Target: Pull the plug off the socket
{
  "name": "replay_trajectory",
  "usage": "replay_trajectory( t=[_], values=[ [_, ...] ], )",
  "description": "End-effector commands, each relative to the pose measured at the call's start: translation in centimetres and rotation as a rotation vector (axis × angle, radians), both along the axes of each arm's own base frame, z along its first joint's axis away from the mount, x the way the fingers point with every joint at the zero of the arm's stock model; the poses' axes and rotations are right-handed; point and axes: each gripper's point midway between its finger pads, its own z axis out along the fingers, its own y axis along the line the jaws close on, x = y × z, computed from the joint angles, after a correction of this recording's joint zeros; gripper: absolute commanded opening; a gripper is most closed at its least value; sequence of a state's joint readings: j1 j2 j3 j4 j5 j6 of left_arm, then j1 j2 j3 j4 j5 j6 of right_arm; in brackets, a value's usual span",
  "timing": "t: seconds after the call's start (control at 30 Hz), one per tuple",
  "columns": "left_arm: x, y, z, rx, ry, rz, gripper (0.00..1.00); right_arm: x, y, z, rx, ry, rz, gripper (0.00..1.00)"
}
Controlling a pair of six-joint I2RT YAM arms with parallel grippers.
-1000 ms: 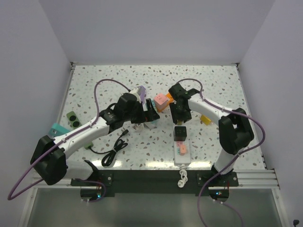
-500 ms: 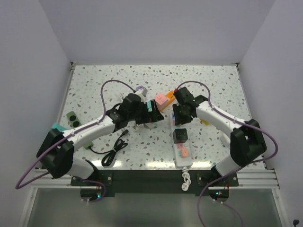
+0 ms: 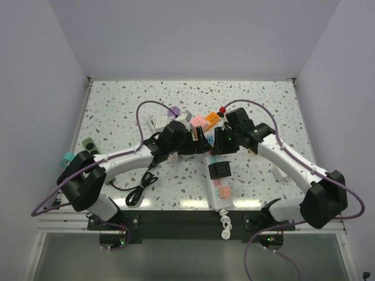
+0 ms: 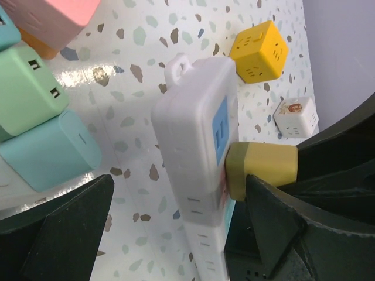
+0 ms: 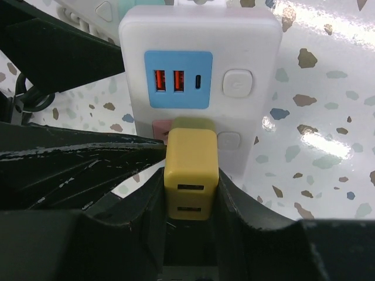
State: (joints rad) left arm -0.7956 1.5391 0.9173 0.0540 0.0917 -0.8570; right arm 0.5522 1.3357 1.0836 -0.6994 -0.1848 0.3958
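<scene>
Right wrist view: the yellow plug [image 5: 190,158] sits in the white power strip [image 5: 199,58], just below its blue USB panel, and the right hand [image 5: 190,181] is clamped on its two sides.
Change: a second ago the right hand's jaws stood apart above the strip; now they have closed on the plug, and both arms have swung in over the strip's far end.
Left hand [image 4: 170,234]: jaws wide apart, straddling the strip beside the plug and gripping nothing; I cannot tell whether either finger touches the strip.
Plug position: fully seated in its socket, with no gap showing at the strip's face.
Strip position: far end lifted off the speckled surface [image 3: 117,105] between the two arms, with a black cube [image 3: 220,170] plugged in nearer the bases.
Meaning for the task: the grasp looks made, so the pull itself is what remains.
Risk: with nothing holding the strip down, it may keep lifting along with the plug.
</scene>
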Motion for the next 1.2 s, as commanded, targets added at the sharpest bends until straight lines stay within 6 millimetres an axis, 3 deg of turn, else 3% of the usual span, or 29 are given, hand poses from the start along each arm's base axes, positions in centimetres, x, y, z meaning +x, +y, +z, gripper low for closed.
replay_trajectory(
  t=[0.0, 0.37, 0.6, 0.73, 0.93, 0.97, 1.03, 1.07, 1.13, 1.17],
  values=[
    [1.4, -1.2, 3.1, -0.109, -0.119, 0.066, 1.00, -0.5, 2.7, 2.9, 0.163, -0.022, 0.065, 0.00],
    [1.2, -1.2, 0.6, -0.037, -0.113, 0.159, 1.00, -1.6, 4.3, 4.1, 0.270, -0.010, 0.143, 0.00],
    [2.3, -0.5, 1.1, -0.057, -0.124, 0.261, 0.98, -2.4, 4.3, 4.7, 0.288, -0.010, 0.176, 0.00],
    [2.0, -2.1, 1.8, -0.102, -0.138, 0.193, 0.93, -2.5, 4.3, 5.0, 0.297, -0.018, 0.179, 0.00],
    [-0.1, -5.0, 1.9, -0.168, -0.131, 0.045, 0.65, -1.3, 4.3, 5.4, 0.295, -0.064, 0.128, 0.00],
    [-0.7, -5.0, 1.3, -0.161, -0.119, 0.033, 0.53, -1.1, 4.3, 5.6, 0.297, -0.064, 0.124, 0.00],
    [-1.1, -4.4, 0.3, -0.143, -0.101, 0.036, 0.40, -0.8, 4.2, 5.7, 0.287, -0.073, 0.107, 0.00],
    [-1.1, -4.1, 0.1, -0.134, -0.097, 0.044, 0.22, -0.6, 4.1, 5.6, 0.280, -0.078, 0.100, 0.00],
    [-1.1, -3.0, -0.6, -0.099, -0.087, 0.076, 0.00, -0.4, 3.7, 5.5, 0.263, -0.093, 0.082, 0.00],
    [-0.9, -2.5, -0.7, -0.085, -0.087, 0.093, 0.00, -0.4, 3.5, 5.6, 0.260, -0.104, 0.077, 0.00]
  ],
)
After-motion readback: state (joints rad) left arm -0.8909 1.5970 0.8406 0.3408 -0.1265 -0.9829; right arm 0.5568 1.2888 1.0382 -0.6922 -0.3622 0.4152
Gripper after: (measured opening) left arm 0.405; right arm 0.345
